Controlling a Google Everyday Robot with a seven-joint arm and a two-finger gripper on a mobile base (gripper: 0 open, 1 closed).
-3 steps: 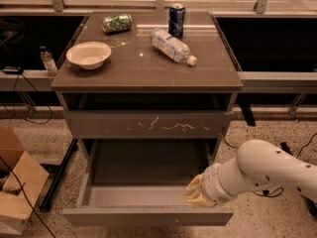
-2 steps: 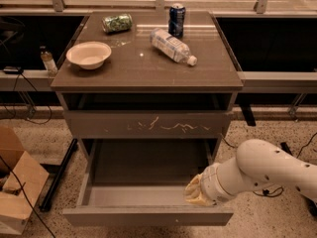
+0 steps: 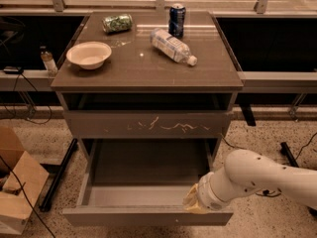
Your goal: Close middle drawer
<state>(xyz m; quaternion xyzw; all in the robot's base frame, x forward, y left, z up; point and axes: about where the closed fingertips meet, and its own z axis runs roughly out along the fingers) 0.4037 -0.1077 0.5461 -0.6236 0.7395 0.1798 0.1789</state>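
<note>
At the lower right, our gripper leans on the front of the open middle drawer, likely to push it in, but we cannot tell if the gripper is open or shut.

The middle drawer stands extended; passage is open above its box, below the scratched drawer front. The gripper occupies the front panel's right end, and the arm blocks the right side.

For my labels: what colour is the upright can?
Blue can, camera view; end effector at drawer front.
</note>
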